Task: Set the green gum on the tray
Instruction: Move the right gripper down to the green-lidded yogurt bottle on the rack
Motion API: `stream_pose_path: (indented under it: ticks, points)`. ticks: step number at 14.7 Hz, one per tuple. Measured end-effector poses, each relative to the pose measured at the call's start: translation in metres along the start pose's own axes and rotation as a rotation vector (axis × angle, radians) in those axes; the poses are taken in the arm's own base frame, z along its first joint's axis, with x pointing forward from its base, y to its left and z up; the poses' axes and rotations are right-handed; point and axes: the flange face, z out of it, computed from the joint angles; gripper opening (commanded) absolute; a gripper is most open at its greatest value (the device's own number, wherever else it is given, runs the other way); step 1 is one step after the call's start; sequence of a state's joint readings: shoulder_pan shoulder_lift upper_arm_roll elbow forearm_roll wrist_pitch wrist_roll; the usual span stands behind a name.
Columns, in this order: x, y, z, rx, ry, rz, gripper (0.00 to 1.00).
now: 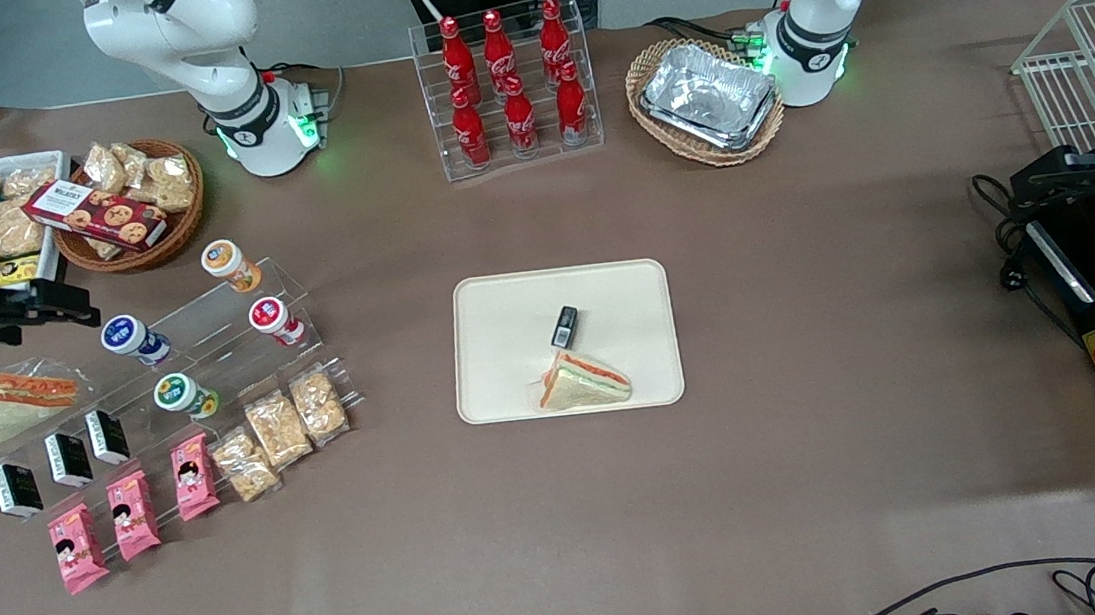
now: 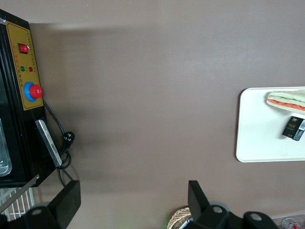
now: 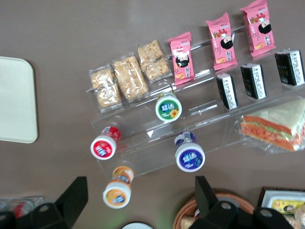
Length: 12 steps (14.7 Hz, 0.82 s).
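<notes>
I'm looking at the green gum (image 1: 178, 394) sitting on the clear stepped display shelf (image 1: 210, 350), lid up, on a lower step just above the row of cracker packs (image 1: 280, 429). The blue-lidded bottle (image 1: 126, 335) and orange-lidded bottle are standing one step higher, the red-lidded bottle on the same step as the gum. Nothing is touching the gum yet — so I'm judging the task as barely begun. The gripper (image 1: 55, 305) is hovering near the shelf at the working arm's end of the table, above the wrapped sandwich (image 1: 19, 401), and in the right wrist view its fingers (image 3: 71, 195) are standing spread apart with nothing between them. The tray (image 1: 497, 302) is lying well apart at the table's middle, already carrying a sandwich wedge (image 1: 583, 381) and a small black pack (image 1: 563, 326) — bare room is remaining. Reaching, grasping, carrying and releasing are all still ahead.
</notes>
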<state>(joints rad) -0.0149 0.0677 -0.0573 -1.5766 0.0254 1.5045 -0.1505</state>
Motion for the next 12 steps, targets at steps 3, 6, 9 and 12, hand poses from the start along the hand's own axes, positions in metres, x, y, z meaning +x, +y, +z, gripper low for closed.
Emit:
stream_pose_path:
  ticks: [3,6,9,12]
  points:
    - [-0.001,0.009,0.043,0.000,0.017,-0.043,1.00]
    - [-0.005,0.009,0.090,0.007,-0.018,-0.065,1.00]
    - [-0.003,0.008,0.127,0.002,-0.003,-0.075,1.00]
    - [0.002,0.010,0.156,-0.016,-0.003,-0.114,1.00]
